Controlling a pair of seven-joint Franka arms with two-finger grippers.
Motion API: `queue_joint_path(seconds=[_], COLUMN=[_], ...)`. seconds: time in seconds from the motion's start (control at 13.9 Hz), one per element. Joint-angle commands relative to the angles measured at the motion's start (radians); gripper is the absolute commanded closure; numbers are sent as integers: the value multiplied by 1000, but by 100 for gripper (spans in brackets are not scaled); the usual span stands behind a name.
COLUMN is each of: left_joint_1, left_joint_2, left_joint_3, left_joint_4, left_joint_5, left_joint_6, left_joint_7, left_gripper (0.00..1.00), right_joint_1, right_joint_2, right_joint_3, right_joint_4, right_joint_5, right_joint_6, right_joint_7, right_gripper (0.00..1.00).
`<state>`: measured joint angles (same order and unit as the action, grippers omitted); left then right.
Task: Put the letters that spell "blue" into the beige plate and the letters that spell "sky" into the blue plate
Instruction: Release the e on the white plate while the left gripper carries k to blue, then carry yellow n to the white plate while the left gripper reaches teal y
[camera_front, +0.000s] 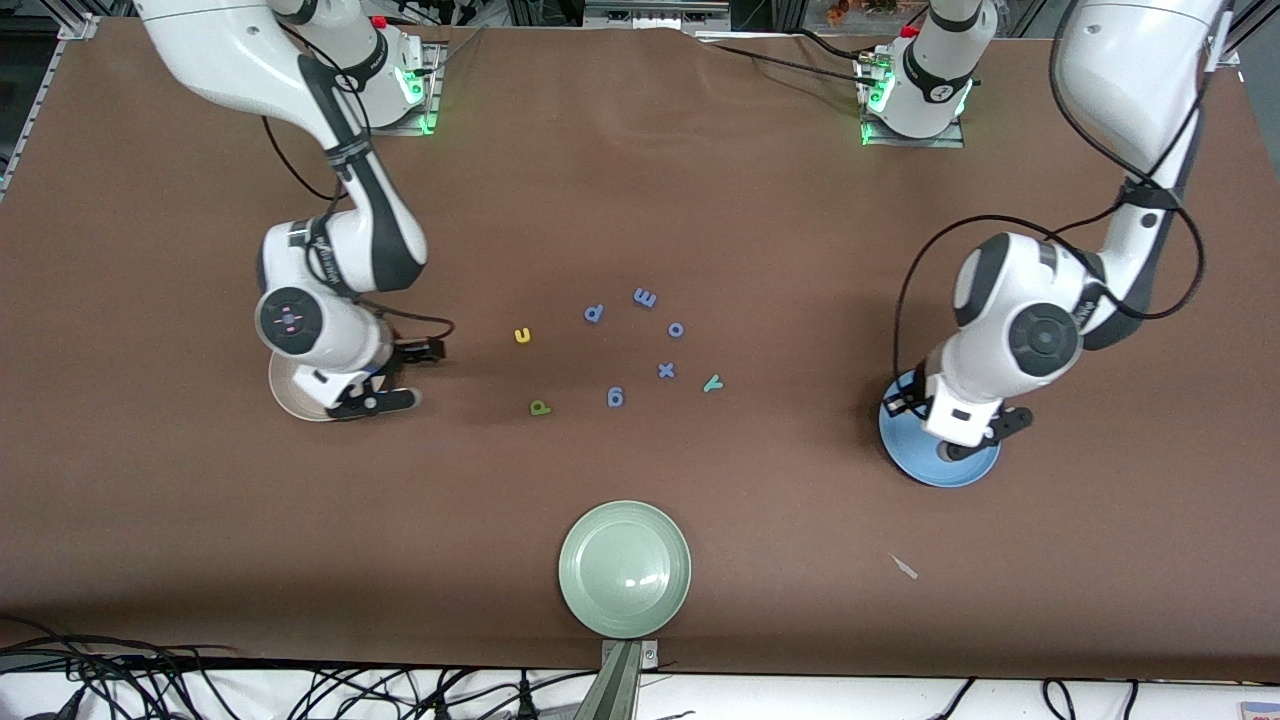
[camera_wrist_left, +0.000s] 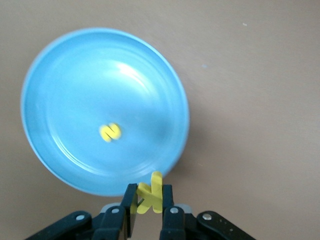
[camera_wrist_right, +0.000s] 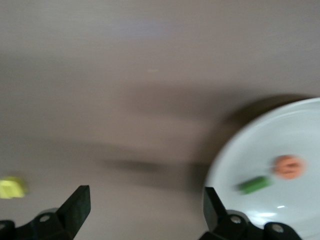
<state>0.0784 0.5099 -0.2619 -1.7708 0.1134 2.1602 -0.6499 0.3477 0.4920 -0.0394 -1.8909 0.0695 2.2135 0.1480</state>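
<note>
We count e (camera_wrist_right: 289, 166) and l (camera_wrist_right: 256, 184) in the beige plate (camera_wrist_right: 240, 150), right end effector (camera_wrist_right: 145, 200) spread; left end effector (camera_wrist_left: 148, 200) pinches k (camera_wrist_left: 151, 192) over the blue plate (camera_wrist_left: 60, 90) (s (camera_wrist_left: 110, 132) inside); u (camera_front: 522, 335), b (camera_front: 540, 407), y (camera_front: 712, 383) remain

A brown table (camera_front: 640, 180) is bearing three plates: beige plate (camera_front: 290, 392) at nine o'clock, blue plate (camera_front: 915, 462) at three, pale green plate (camera_front: 624, 568) at six. Lying loose at centre are yellow u (camera_front: 522, 335), olive b (camera_front: 539, 407), teal y (camera_front: 712, 383) and five periwinkle letters (camera_front: 645, 297).
</note>
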Motion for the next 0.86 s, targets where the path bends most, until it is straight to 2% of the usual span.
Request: queue_joint_path(seconds=[0.0,0.22,0.29,0.36,0.43,0.5,0.58,0.79], left_joint_1=[27,26,27,27,26,30,37,35], left_joint_2=[79,128,140,151,154,154,150,121], left_joint_3=[-14,-13,-13,-11,-11,-11,-13,-23], left_joint_4=[39,54,54,53,53,53,53,53], left_joint_5=[22,25,26,25,25,25,25,23], left_joint_6=[24,110,128,150,151,151,151,145], left_joint_7=[134,144,151,156,156,156,156,148], left_gripper=[92,92,89,81,52,11,0,0], right_joint_1=[8,69,92,109,123,135,145,165], right_joint_2=[-3,14,25,31,34,34,34,45], right_joint_3=[74,82,82,82,82,82,82,82], right_joint_4=[4,-4,-8,-17,-34,-54,-71,-123], right_joint_5=[9,9,9,9,9,9,9,3], right_joint_6=[35,83,103,129,155,178,199,290], right_joint_7=[146,212,235,249,268,277,278,277], right_gripper=[0,0,0,0,0,0,0,0])
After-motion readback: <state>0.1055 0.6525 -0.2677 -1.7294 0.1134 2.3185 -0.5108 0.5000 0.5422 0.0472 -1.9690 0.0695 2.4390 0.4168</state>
